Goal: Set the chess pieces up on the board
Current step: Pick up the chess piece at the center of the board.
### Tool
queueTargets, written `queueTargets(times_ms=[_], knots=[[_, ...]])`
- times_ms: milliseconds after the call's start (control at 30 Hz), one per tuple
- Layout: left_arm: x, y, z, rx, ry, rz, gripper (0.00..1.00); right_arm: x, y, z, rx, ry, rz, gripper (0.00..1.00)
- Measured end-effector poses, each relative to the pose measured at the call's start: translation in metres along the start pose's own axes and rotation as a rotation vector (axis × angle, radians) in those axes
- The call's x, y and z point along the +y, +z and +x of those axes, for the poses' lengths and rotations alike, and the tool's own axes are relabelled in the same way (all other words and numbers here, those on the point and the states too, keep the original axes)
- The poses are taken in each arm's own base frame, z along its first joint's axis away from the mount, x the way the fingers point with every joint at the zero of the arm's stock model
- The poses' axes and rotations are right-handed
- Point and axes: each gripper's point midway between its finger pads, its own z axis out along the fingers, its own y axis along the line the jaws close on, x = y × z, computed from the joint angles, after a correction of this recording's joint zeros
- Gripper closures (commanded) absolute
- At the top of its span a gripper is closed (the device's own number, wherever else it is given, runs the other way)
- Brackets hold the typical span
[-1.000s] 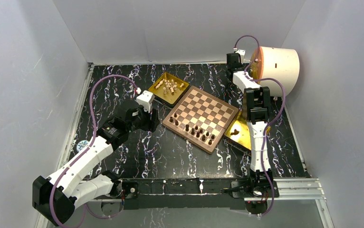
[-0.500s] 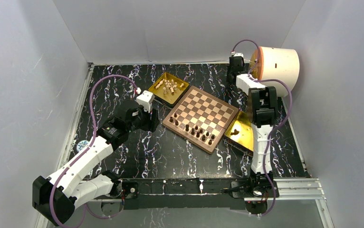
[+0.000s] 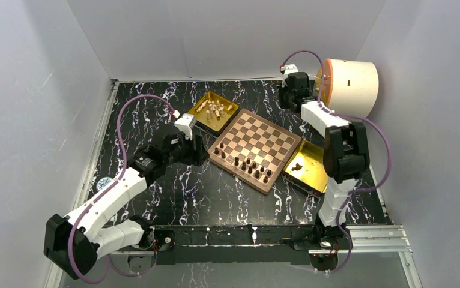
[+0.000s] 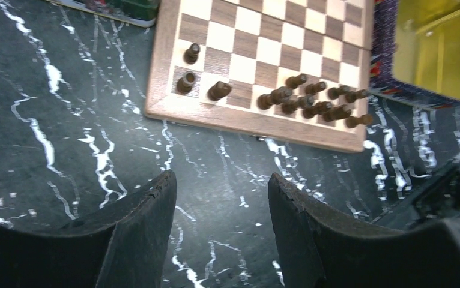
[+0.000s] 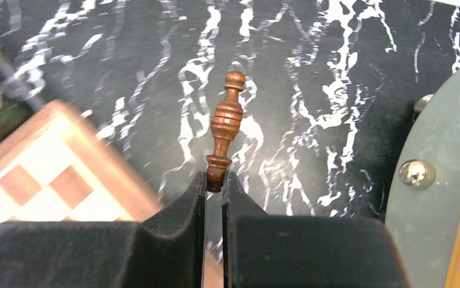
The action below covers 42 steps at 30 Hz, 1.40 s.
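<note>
Found right gripper [image 5: 214, 180] clenched on the base of a dark brown chess piece [image 5: 225, 126]; long axis of the piece in line with the fingers, round knob at the far end, pointing straight away from the gripper; base pinched between the two pads, rest of the stem free.

Placed it in the overhead view: off the board [image 3: 262, 139], over the black white-veined desk [image 3: 215, 192] beyond the board's far right side, just beside a pale drum [image 3: 351, 87] lying on its side.

Found left gripper [image 4: 220, 186] released, jaws apart with nothing between; hovering over bare desk just short of the board's near left edge.

Logged dark pieces [image 4: 311, 102] on the board along that near edge; bunched close together toward the right half, three more apart at the left corner; rest of the squares bare.

Logged cream pieces [image 3: 215, 110] heaped in a gold tray [image 3: 206, 98] touching the board's far left side; second gold tray [image 3: 311, 174] against the right side, a couple of dark shapes on it, too small to tell which pieces.
</note>
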Motion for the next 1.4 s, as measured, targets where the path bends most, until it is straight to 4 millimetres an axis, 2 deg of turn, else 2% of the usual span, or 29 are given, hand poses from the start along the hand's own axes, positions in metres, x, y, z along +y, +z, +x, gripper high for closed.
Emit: queueTargets(times_ms=[133,267,367,700,867,1100,1400], knots=[[-0.015,0.001,-0.01,0.0,-0.082,0.05,0.44,0.034,-0.049,-0.011,-0.069,-0.038,-0.11,1.0],[-0.035,0.003,-0.035,-0.02,-0.145,0.119,0.39,0.064,-0.101,-0.017,-0.153,-0.067,-0.223,1.0],[-0.044,0.005,-0.047,-0.039,-0.181,0.161,0.38,0.086,-0.132,-0.015,-0.203,-0.079,-0.31,1.0],[-0.061,0.025,-0.083,-0.019,-0.377,0.28,0.34,0.174,-0.216,0.02,-0.282,-0.133,-0.601,1.0],[-0.066,0.027,-0.109,-0.042,-0.486,0.361,0.32,0.199,-0.259,0.026,-0.358,-0.152,-0.74,1.0],[-0.069,0.02,-0.121,-0.041,-0.569,0.42,0.33,0.207,-0.28,0.031,-0.389,-0.161,-0.833,1.0],[-0.086,0.015,-0.127,-0.012,-0.604,0.537,0.44,0.219,-0.298,0.03,-0.402,-0.131,-0.925,1.0]])
